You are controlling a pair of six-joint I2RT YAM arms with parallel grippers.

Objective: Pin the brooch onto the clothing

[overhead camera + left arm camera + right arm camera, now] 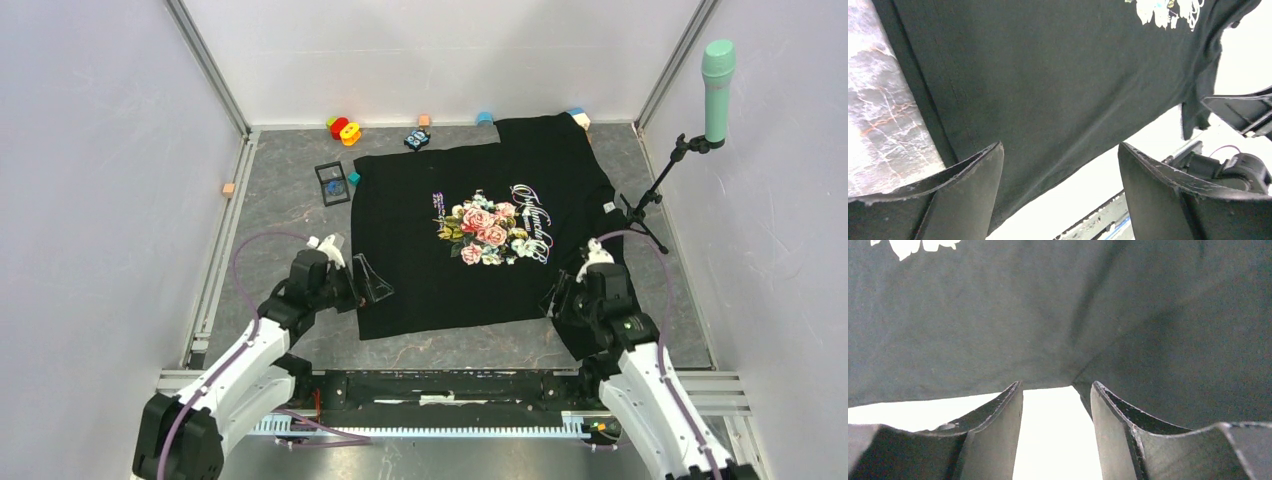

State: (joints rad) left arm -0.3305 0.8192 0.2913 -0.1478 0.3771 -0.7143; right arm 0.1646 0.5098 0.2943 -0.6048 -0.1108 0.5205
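The clothing (pixel 470 235), a black T-shirt with a rose print, lies flat on the grey table. A small blue round thing, apparently the brooch (pixel 332 187), rests inside a black square frame case (pixel 331 183) left of the shirt, far from both grippers. My left gripper (pixel 372 282) is at the shirt's near left corner. In the left wrist view the left gripper (pixel 1060 150) is open over the hem (pixel 1048 100), with nothing between its fingers. My right gripper (pixel 554 300) is at the near right corner. In the right wrist view the right gripper (pixel 1055 387) is open, the cloth (pixel 1058 315) just beyond its tips.
A teal cube (pixel 354 178) sits beside the case. Red and yellow toys (pixel 343 130), a dark blue toy (pixel 417 139) and small blocks (pixel 484 118) line the back edge. A microphone (pixel 717 75) on a stand (pixel 650 200) rises at the right. An orange cube (pixel 229 189) lies far left.
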